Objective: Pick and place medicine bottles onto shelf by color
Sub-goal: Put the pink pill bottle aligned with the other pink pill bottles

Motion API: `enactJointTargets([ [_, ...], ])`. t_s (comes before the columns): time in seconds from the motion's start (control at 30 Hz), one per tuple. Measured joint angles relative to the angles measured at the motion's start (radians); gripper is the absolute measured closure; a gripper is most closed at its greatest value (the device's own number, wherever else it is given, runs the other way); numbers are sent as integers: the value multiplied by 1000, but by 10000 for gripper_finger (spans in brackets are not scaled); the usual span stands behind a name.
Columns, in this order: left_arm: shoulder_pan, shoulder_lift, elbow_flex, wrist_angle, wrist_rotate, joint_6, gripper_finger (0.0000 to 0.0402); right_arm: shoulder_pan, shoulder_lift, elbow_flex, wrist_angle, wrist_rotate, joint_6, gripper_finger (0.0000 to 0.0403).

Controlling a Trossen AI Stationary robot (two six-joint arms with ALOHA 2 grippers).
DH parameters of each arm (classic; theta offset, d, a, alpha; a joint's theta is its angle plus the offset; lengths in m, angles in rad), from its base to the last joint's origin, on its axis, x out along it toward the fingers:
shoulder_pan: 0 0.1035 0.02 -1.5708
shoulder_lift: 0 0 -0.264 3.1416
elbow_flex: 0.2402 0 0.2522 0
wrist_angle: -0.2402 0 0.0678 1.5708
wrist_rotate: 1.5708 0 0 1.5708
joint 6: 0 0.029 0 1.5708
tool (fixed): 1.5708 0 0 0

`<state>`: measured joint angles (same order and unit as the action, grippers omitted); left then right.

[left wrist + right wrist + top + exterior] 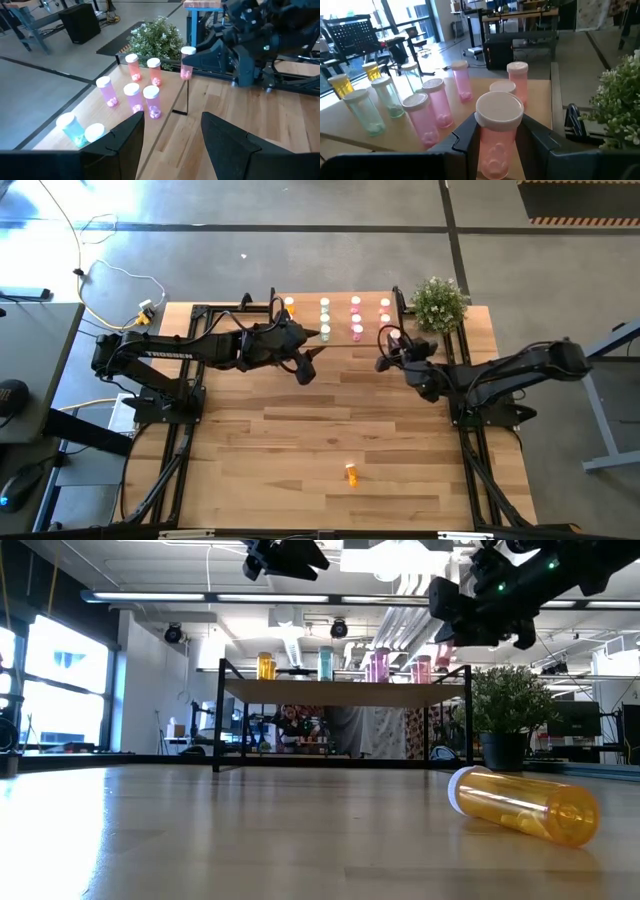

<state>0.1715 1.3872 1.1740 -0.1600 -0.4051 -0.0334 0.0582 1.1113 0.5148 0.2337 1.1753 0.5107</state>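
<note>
Right gripper [497, 137] gripping pink bottle [498, 135], shelf [540, 87] seemingly below

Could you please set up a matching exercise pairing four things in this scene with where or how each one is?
Things:
1. left claw
2. right claw
3. orange bottle
4. potted plant

States:
A. lying on its side on the table
B. shut on a pink bottle
C. open and empty near the shelf
D. standing at the table's far right corner

Pairs: 1-C, 2-B, 3-A, 4-D
</note>
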Motion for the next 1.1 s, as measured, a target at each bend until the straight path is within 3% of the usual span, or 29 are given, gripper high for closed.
enactJointTargets([
  [0.2,0,0,0,8,-3,0,216,4,46,0,53,48,-19,306],
  [0.57,0,0,0,15,-3,-16,216,-20,95,0,122,40,-20,306],
  [0.93,0,0,0,39,-2,-7,216,-86,94,25,123,-110,-82,306],
  [1.1,0,0,0,37,-2,-5,216,-104,94,60,41,-137,-107,306],
])
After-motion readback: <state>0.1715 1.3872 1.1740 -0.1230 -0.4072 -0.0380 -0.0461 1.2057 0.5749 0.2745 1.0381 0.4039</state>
